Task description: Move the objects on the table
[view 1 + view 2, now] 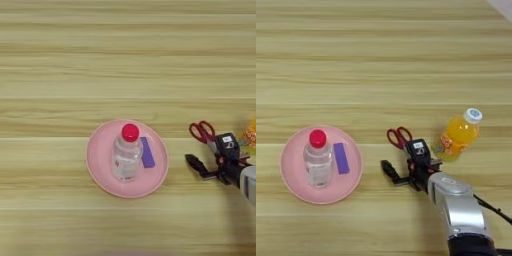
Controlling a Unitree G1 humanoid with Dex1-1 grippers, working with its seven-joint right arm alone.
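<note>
A clear plastic bottle (318, 160) with a red cap stands upright on a pink plate (293, 187) at the left. A flat purple block (341, 158) lies on the same plate, just right of the bottle. Red-handled scissors (399, 136) lie on the table (381, 60) to the right of the plate, and their blades run under my right gripper (401, 158). The gripper is open. One black finger (389, 170) points left toward the plate, and the other sits against the scissors' blade end. Nothing is held between them.
An orange juice bottle (458, 135) with a white cap stands just right of the scissors and the gripper. My silver forearm (458, 210) comes in from the bottom right. A dark cable (493, 209) trails off to its right.
</note>
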